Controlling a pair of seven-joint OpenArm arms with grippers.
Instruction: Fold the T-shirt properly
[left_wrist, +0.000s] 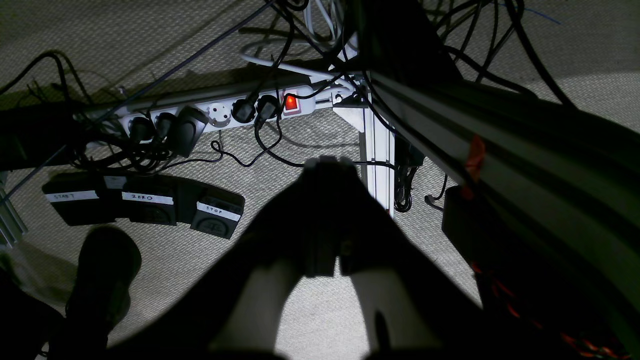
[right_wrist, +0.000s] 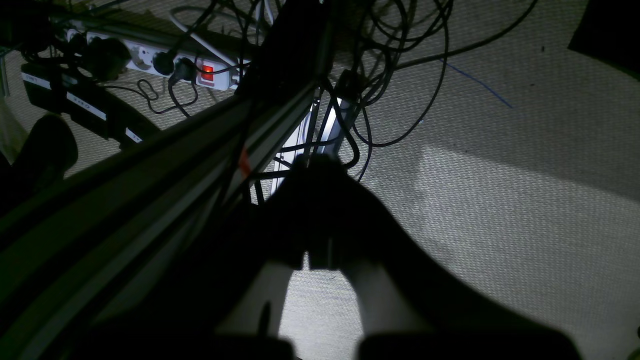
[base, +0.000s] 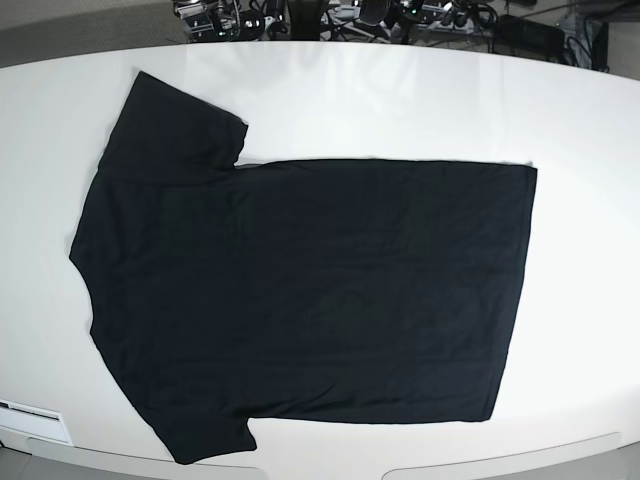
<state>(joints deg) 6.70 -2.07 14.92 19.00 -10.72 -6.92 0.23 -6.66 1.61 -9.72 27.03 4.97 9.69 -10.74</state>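
Note:
The black T-shirt (base: 310, 290) lies spread flat on the white table (base: 400, 100) in the base view, plain side up, collar and sleeves to the left and hem to the right. Neither arm shows in the base view. In the left wrist view my left gripper (left_wrist: 330, 162) hangs below the table over the carpet, its dark fingers pressed together with nothing between them. My right gripper (right_wrist: 320, 160) hangs likewise in the right wrist view, shut and empty. Both are far from the shirt.
Under the table lie a white power strip (left_wrist: 220, 112) with a lit red switch, tangled black cables (right_wrist: 380, 65), labelled foot pedals (left_wrist: 150, 202), a dark shoe (left_wrist: 102, 275) and aluminium frame beams (left_wrist: 500, 165) on grey carpet.

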